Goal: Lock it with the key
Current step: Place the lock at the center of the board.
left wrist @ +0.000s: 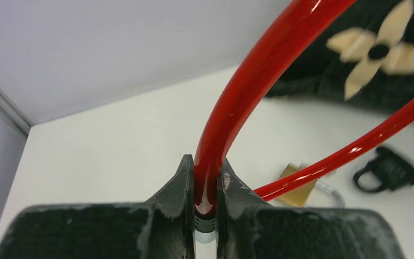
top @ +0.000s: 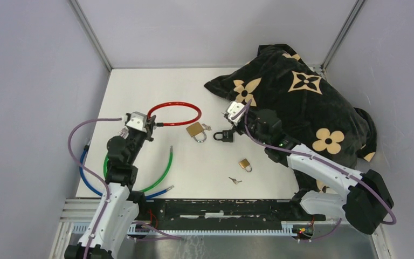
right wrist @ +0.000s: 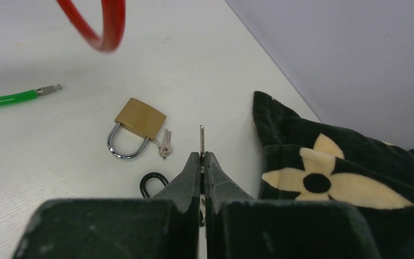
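Observation:
A red cable lock [top: 172, 103] forms a loop at the table's middle left. My left gripper [top: 151, 125] is shut on it; in the left wrist view the red cable [left wrist: 248, 81] rises from between the jaws [left wrist: 205, 172], with a dark and silver end piece showing below them. My right gripper [top: 230, 123] is shut on a thin silver key [right wrist: 201, 139], whose blade sticks up out of the closed fingertips [right wrist: 202, 157]. It hovers high above a black padlock [top: 223, 135], to the right of the red loop.
A brass padlock [top: 196, 131] with small keys [right wrist: 165, 143] lies between the grippers. A smaller brass padlock [top: 245, 164] and a loose key [top: 235, 180] lie nearer. Green [top: 164, 170] and blue [top: 89, 181] cables curve at the left. A black flowered cushion [top: 302, 102] fills the right.

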Robot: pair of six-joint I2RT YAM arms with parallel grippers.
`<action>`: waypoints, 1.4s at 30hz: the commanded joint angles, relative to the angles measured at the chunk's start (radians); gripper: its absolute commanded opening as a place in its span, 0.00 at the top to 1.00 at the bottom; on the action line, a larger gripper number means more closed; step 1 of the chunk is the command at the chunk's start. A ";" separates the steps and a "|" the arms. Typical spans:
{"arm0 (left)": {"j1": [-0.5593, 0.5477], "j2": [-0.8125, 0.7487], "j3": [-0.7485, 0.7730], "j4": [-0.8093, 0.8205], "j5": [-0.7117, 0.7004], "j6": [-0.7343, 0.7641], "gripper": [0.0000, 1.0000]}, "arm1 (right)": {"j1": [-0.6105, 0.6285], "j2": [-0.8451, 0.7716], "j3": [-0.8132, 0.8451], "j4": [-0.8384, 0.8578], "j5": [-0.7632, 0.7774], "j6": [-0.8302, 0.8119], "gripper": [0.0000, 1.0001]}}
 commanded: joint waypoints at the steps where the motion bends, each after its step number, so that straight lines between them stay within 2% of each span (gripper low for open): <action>1: -0.001 0.090 0.109 -0.192 0.067 0.385 0.98 | -0.011 -0.087 -0.032 0.008 0.046 0.017 1.00; 5: -0.002 0.246 0.235 -0.277 0.046 0.537 0.98 | -0.010 -0.156 -0.080 -0.013 0.049 0.015 1.00; 8: -0.002 0.389 0.301 -0.272 0.044 0.692 0.98 | -0.011 -0.184 -0.131 0.016 0.032 0.028 1.00; 13: 0.000 0.688 0.394 -0.089 -0.080 0.876 0.98 | -0.010 -0.180 -0.143 0.031 -0.046 0.046 1.00; 16: 0.001 0.818 0.437 -0.023 -0.087 0.973 0.98 | -0.011 -0.169 -0.142 0.068 -0.092 0.067 1.00; 20: -0.009 0.894 0.446 -0.097 -0.086 1.077 0.98 | -0.011 -0.136 -0.124 0.086 -0.111 0.092 1.00; 24: -0.010 0.795 0.286 -0.199 0.010 1.219 0.97 | -0.010 -0.106 -0.112 0.110 -0.157 0.117 1.00; 25: -0.011 0.766 0.270 -0.289 0.033 1.255 0.89 | -0.011 -0.088 -0.106 0.122 -0.170 0.129 1.00; 26: -0.012 0.743 0.268 -0.386 0.054 1.284 0.74 | -0.011 -0.064 -0.093 0.134 -0.189 0.147 1.00; 27: -0.014 0.727 0.271 -0.503 0.064 1.342 0.56 | -0.010 -0.039 -0.075 0.144 -0.209 0.165 1.00; 28: -0.016 0.713 0.274 -0.626 0.067 1.395 0.18 | -0.009 -0.003 -0.057 0.156 -0.222 0.192 1.00; 29: -0.016 0.699 0.280 -0.675 0.070 1.397 0.03 | -0.007 0.040 -0.035 0.173 -0.237 0.217 1.00; 33: -0.017 0.637 0.373 -0.841 0.089 1.313 0.00 | 0.005 0.213 0.073 0.253 -0.264 0.356 1.00; 38: -0.017 0.526 0.562 -1.191 0.226 1.182 0.00 | 0.035 0.500 0.263 0.394 -0.247 0.585 1.00; 42: -0.016 0.448 0.676 -1.316 0.292 0.930 0.00 | 0.071 0.763 0.467 0.400 -0.240 0.677 1.00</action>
